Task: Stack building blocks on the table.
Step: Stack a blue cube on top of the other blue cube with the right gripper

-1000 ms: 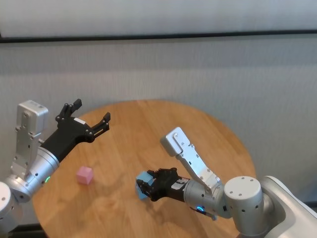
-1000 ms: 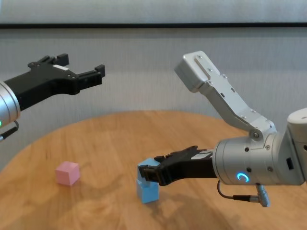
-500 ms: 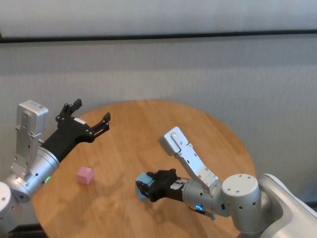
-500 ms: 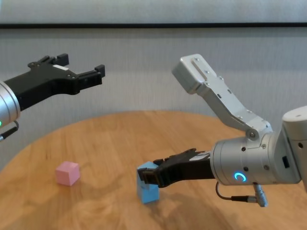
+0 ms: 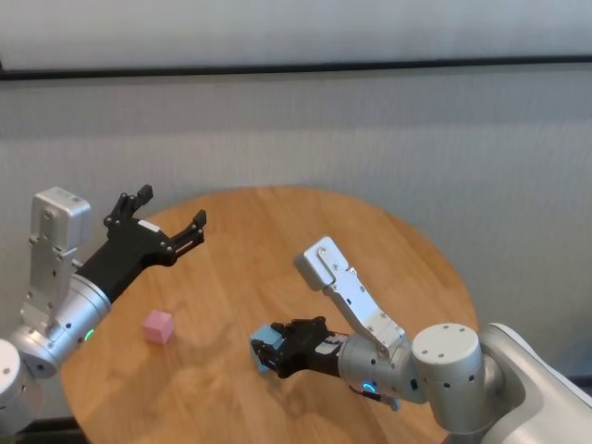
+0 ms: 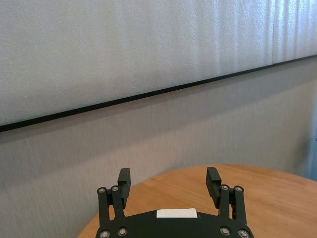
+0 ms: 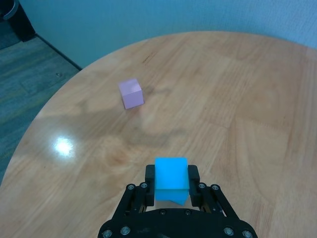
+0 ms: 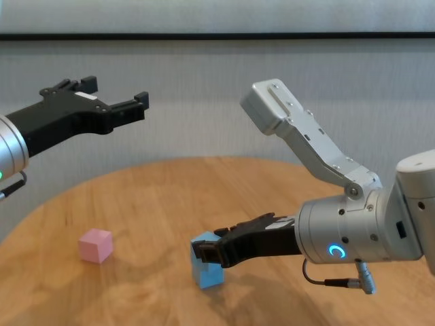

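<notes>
The black fingers of the right gripper covered the sides of the upper of two small matte light blue cubes, stacked one on the other. The round light brown wood-grain table was cut off by the head view's lower edge. The left gripper base ran off the wrist view's lower edge.

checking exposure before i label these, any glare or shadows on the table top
Right wrist view: a bright glare spot on the table, and a soft shadow beside the pink cube. Chest view: a faint shadow on the wood beside the light blue cube held in the right gripper. Head view: soft shadows, no hot spot.
</notes>
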